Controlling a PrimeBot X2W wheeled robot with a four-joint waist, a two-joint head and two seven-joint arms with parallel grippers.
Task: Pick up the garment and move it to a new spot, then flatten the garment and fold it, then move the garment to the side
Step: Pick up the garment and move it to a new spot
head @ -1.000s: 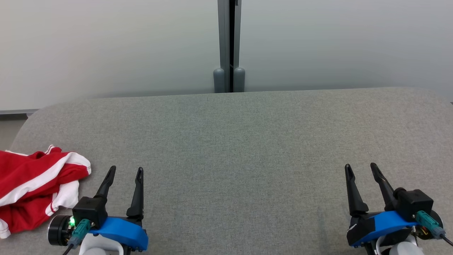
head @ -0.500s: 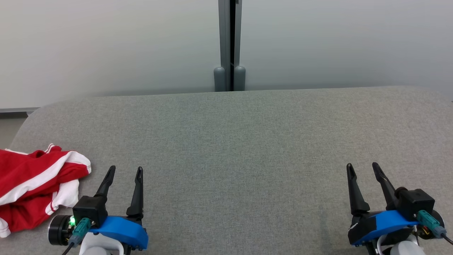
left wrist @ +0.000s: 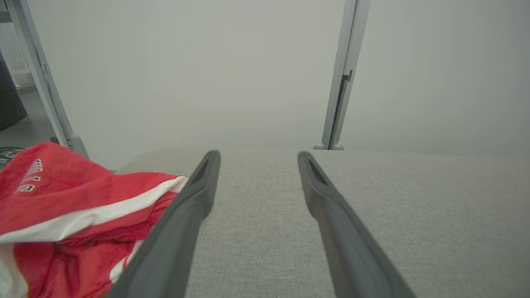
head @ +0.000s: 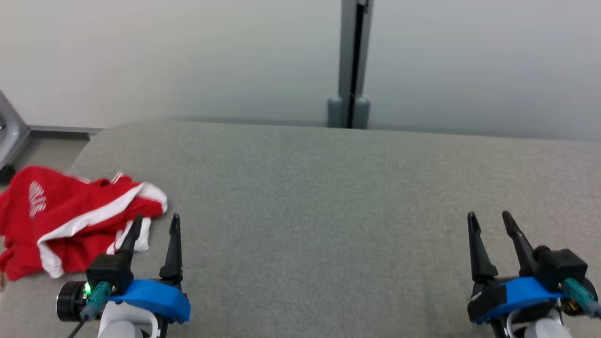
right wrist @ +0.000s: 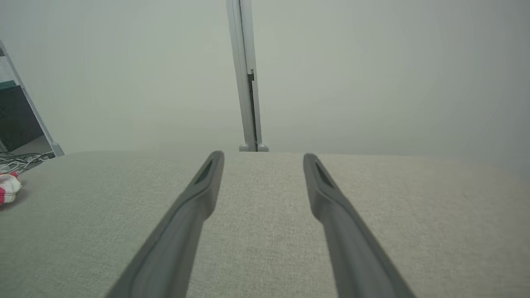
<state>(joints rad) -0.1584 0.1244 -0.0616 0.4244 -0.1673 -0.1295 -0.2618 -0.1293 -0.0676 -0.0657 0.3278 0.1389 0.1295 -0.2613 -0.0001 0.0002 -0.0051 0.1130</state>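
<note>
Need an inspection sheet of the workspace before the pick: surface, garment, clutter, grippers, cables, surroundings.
Surface: grey fabric tabletop, smooth.
Job's things: red garment with white stripes, crumpled at the table's left edge.
Clutter: nothing seen.
Grippers: left gripper open, empty, beside the garment; right gripper open, empty, over bare fabric.
Cables: left wrist cable and right wrist cable, green-plugged; floor cables beyond the table.
Surroundings: pale wall, grey post.
</note>
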